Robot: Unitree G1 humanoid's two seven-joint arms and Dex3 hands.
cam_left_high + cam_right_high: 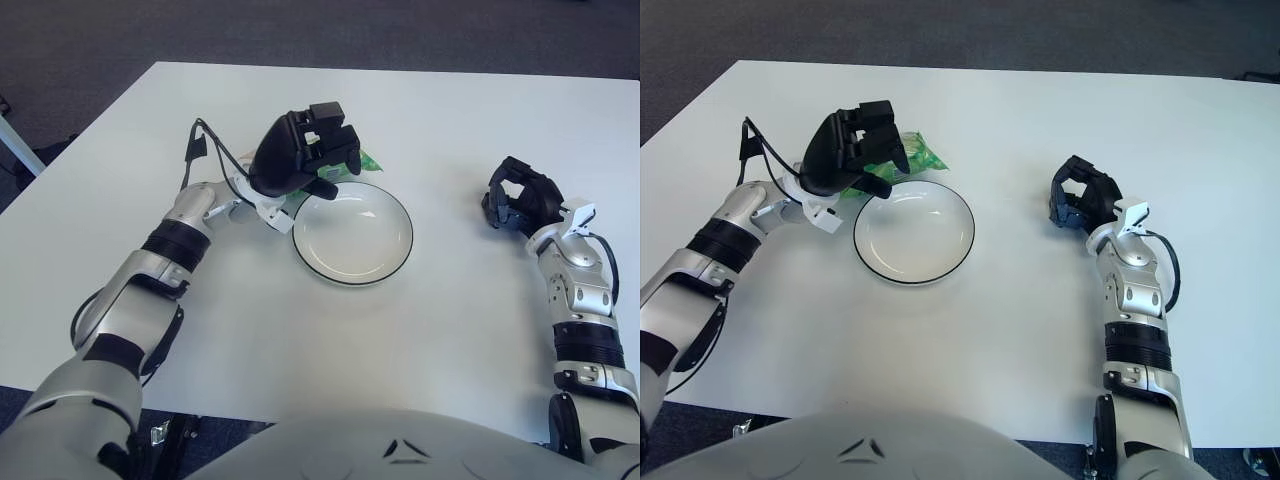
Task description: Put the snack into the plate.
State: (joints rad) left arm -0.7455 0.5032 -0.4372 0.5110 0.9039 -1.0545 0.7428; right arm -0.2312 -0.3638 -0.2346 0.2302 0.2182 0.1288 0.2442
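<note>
Left hand (305,155), fingers (335,135) over green snack (912,155), at far-left rim of plate (352,234) on desk (300,330); snack not yet over bowl; right hand (1080,195) well apart, curled, holding nothing

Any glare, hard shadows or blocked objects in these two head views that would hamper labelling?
Left eye view: even light, soft shadows; a faint sheen inside the plate; the left hand covers most of the green snack. Right eye view: the same, with slightly more of the snack showing past the hand; the right hand, beside the plate on its right, is unobstructed.
</note>
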